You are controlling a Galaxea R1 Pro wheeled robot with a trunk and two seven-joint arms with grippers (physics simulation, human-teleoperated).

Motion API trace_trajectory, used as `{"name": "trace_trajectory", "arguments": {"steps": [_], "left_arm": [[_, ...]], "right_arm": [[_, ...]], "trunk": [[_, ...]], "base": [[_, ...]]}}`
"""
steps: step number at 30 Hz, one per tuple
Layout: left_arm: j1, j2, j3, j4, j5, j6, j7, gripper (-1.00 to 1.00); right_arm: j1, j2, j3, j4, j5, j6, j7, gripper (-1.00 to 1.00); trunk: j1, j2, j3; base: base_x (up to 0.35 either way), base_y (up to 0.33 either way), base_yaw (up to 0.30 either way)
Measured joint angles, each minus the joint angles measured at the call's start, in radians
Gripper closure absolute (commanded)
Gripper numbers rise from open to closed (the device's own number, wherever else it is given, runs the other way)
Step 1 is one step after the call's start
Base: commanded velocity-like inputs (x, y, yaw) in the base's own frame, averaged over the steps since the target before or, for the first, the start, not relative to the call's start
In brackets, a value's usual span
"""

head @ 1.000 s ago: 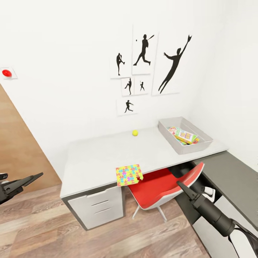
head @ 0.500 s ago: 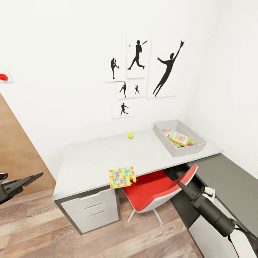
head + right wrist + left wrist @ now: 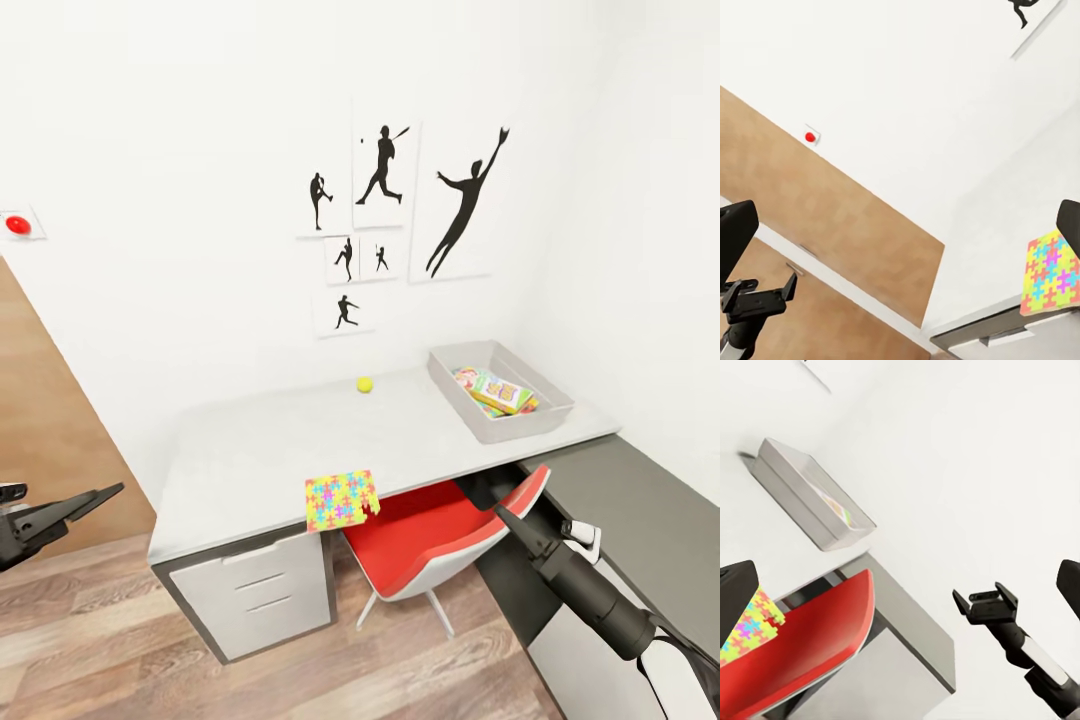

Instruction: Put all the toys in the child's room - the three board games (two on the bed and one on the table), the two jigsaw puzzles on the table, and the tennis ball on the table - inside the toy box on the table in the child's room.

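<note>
Pastel mosaic puzzle (image 3: pixel 341 499) overhangs table (image 3: pixel 250 450) edge; left hand (image 3: pixel 761 300) & right hand (image 3: pixel 984 604) both open, empty.

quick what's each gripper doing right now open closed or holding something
Left gripper: open, holding nothing.
Right gripper: open, holding nothing.

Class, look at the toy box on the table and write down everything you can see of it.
The toy box is a shallow light-grey rectangular bin with flared sides and a rolled rim, plastic by its look. It stands upright and open at the far right end of the white table, near the corner of the walls. Colourful flat toys already lie inside, overlapping at a slant. Nothing else touches it; the left wrist view shows it side-on.
</note>
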Motion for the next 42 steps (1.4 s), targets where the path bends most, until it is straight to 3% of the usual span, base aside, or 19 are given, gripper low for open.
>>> {"name": "trace_trajectory", "arguments": {"steps": [5, 9, 12, 15, 16, 18, 19, 22, 25, 28, 29, 33, 37, 42], "left_arm": [[0.000, -0.001, -0.012, 0.000, -0.003, 0.025, 0.000, -1.00], [-0.001, 0.000, -0.068, 0.001, -0.013, 0.040, 0.000, -1.00], [-0.005, -0.002, -0.123, 0.002, -0.021, 0.085, 0.072, -1.00], [-0.017, -0.012, -0.202, 0.002, -0.018, 0.129, 0.193, -1.00], [-0.023, -0.023, -0.220, 0.004, -0.016, 0.138, 0.226, -1.00], [-0.034, -0.074, -0.245, 0.006, -0.015, 0.151, 0.278, -1.00], [-0.036, -0.085, -0.248, 0.007, -0.016, 0.152, 0.282, -1.00], [-0.040, -0.150, -0.257, 0.013, -0.020, 0.155, 0.327, -1.00], [-0.041, -0.199, -0.263, 0.030, -0.020, 0.157, 0.430, -1.00], [-0.043, -0.228, -0.284, 0.089, -0.019, 0.156, 0.518, -1.00], [-0.046, -0.253, -0.323, 0.181, -0.025, 0.149, 0.588, -1.00], [-0.056, -0.309, -0.347, 0.236, -0.018, 0.148, 0.654, -1.00], [-0.063, -0.351, -0.351, 0.272, -0.015, 0.146, 0.762, -1.00], [-0.083, -0.360, -0.352, 0.321, -0.011, 0.145, 0.809, -1.00]], "right_arm": [[-0.001, 0.000, 0.001, 0.000, 0.000, 0.000, -0.001, -1.00], [-0.001, 0.000, 0.001, 0.000, 0.000, 0.000, -0.001, -1.00], [-0.001, 0.000, 0.001, 0.000, 0.000, 0.000, -0.005, -1.00], [-0.001, 0.000, 0.001, 0.000, 0.001, 0.000, -0.009, -1.00], [-0.001, 0.000, 0.001, 0.000, 0.001, 0.000, -0.010, -1.00], [-0.001, 0.000, -0.001, 0.001, 0.001, 0.000, -0.010, -1.00], [-0.001, 0.000, -0.001, 0.001, 0.001, 0.000, -0.010, -1.00], [-0.001, 0.000, -0.002, 0.001, 0.002, 0.000, -0.010, -1.00], [-0.001, -0.001, -0.003, 0.002, 0.002, 0.000, -0.011, -1.00], [-0.001, -0.002, -0.006, 0.002, 0.001, 0.000, -0.010, -1.00], [-0.001, -0.005, -0.009, 0.002, -0.001, 0.001, -0.006, -1.00], [-0.001, -0.004, -0.011, 0.002, -0.001, 0.001, -0.002, -1.00], [0.000, -0.009, -0.014, 0.002, -0.003, 0.001, -0.001, -1.00], [-0.001, -0.008, -0.015, 0.002, -0.002, 0.000, -0.011, -1.00]], "trunk": [[0.000, 0.000, 0.002], [0.015, -0.028, -0.011], [0.027, -0.049, -0.020], [0.038, -0.070, -0.030], [0.042, -0.077, -0.033], [0.050, -0.091, -0.039], [0.054, -0.098, -0.042], [0.065, -0.119, -0.052], [0.077, -0.140, -0.061], [0.088, -0.161, -0.071], [0.092, -0.168, -0.074], [0.108, -0.196, -0.086], [0.123, -0.224, -0.099], [0.142, -0.259, -0.115]], "base": [[0.000, 0.000, 0.000], [0.000, 0.000, 0.000], [0.000, 0.000, 0.000], [0.000, 0.000, 0.000], [0.000, 0.000, 0.000], [0.000, 0.000, 0.000], [0.000, 0.000, 0.000], [0.000, 0.000, 0.000], [0.000, 0.000, 0.000], [0.000, 0.000, 0.000], [0.000, 0.000, 0.000], [0.000, 0.000, 0.000], [0.000, 0.000, 0.000], [0.000, 0.000, 0.000]]}}
